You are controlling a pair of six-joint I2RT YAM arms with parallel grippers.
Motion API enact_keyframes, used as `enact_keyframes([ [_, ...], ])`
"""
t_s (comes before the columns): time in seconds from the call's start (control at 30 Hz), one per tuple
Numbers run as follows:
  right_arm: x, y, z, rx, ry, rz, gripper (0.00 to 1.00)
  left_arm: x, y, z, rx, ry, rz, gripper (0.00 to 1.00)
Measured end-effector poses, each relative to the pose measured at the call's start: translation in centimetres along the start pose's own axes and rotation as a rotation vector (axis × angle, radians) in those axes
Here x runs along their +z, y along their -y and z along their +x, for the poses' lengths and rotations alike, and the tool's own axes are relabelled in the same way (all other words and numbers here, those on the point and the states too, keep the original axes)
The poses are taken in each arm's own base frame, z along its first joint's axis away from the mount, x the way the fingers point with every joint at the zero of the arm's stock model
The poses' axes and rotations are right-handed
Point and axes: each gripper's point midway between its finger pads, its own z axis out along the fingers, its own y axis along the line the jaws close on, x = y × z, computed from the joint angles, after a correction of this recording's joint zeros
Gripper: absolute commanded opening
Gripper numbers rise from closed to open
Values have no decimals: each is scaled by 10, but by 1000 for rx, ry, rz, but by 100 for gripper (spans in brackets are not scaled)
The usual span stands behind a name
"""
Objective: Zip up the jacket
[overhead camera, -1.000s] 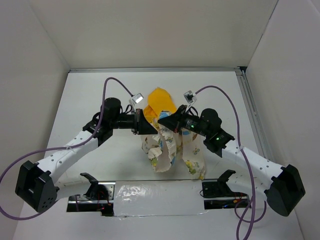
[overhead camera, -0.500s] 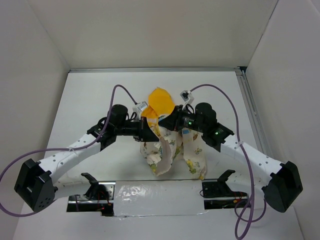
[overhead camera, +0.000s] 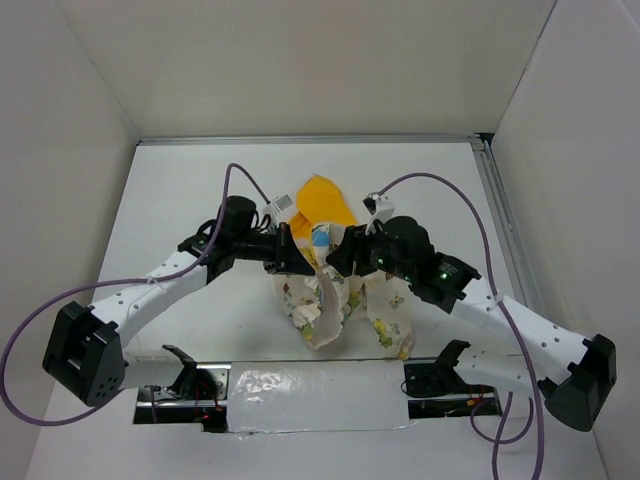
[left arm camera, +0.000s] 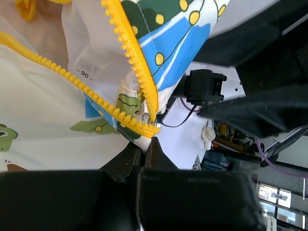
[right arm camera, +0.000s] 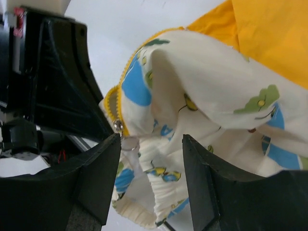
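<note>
Fingers of the left hand (left arm camera: 145, 147) are pressed together on the jacket (overhead camera: 325, 315) edge, just below the yellow zipper (left arm camera: 130, 48) and its metal slider (left arm camera: 151, 122). The right hand (right arm camera: 150, 144) is spread wide, with printed fabric lying loose between its fingers, and grips nothing. The jacket sits bunched mid-way across the bench (overhead camera: 180, 190), hood (overhead camera: 322, 200) toward the far wall. White surface shows on each side, out to the walls.

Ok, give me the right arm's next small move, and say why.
Probably nudge the right gripper toward the zipper pull and close on it. Its jaws stand open, the pull lies beside one finger ungripped, and the left gripper is pinching the jacket hem just below it, the zipper teeth apart.
</note>
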Motion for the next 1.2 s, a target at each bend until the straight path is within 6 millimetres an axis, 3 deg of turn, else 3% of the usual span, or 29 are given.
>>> enact_keyframes([
  [0.2,-22,-31,11,-101,-14,-77,58,-5,7,2,0,-4,24,0],
  [0.33,-25,-48,22,-145,-48,-147,60,-11,18,4,8,-8,57,0],
  [0.8,-2,-48,41,-179,-124,-161,64,-17,30,8,33,-22,104,0],
  [1.2,5,-53,40,-193,-117,-191,56,-18,30,6,39,-17,111,0],
])
